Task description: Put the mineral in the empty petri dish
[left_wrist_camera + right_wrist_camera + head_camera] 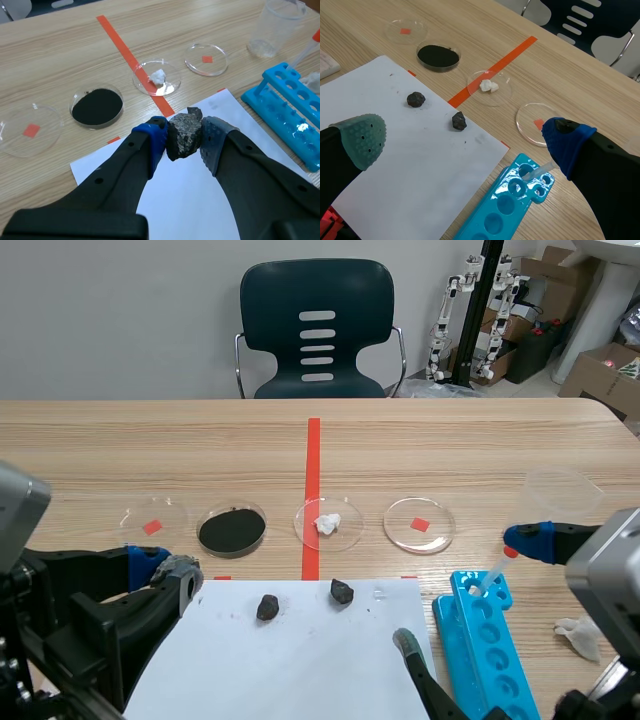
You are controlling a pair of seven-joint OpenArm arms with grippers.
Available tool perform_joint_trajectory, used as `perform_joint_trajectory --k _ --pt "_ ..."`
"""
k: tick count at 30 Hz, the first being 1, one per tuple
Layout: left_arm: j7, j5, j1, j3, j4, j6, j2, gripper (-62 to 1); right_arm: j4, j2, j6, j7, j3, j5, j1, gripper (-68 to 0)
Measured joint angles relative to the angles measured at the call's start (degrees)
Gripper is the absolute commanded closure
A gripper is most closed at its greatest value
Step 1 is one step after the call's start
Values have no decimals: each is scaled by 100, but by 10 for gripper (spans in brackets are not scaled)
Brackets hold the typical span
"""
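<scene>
A dark grey mineral (184, 135) is pinched between the pads of my left gripper (184, 144), which is shut on it above the white paper (185, 200). In the scene view the left gripper (166, 573) is at the paper's left corner. Two more minerals (267, 607) (342, 591) lie on the paper. Beyond the paper is a row of petri dishes: an empty one (152, 517) at far left, one with black powder (232, 530), one with a white lump (328, 523), and an empty one (419, 525) at the right. My right gripper (465, 140) is open above the blue tube rack.
A blue tube rack (485, 635) with a pipette (495, 570) stands right of the paper. A clear plastic beaker (555, 502) and a crumpled tissue (580, 635) are further right. A chair (317, 330) stands behind the table.
</scene>
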Motion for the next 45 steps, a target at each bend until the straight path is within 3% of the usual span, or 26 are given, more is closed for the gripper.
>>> perform_joint_trajectory --k 4,8,14,20,23,26,45 --pt "474 -4 -39 2 -9 42 0 -116 0 0 0 0 0 0 0 -679" --pt "717 -291 -509 28 -251 92 0 -116 0 0 0 0 0 0 0 -679" --pt "1305 -560 -1364 28 -1034 671 0 -116 0 -2 0 0 0 0 0 -679" --pt "2138 -560 -2194 28 -1670 920 4 -116 0 -2 0 0 0 0 0 -679" --pt "2747 -553 -2732 33 -1961 1432 136 -116 0 -2 2 0 0 0 0 -679" --pt "3257 -540 -3329 35 -2391 1720 269 -116 0 -2 2 0 0 0 0 -679" --pt "3377 -470 -5860 44 -5215 1779 540 -116 0 0 0 0 0 0 0 -679"
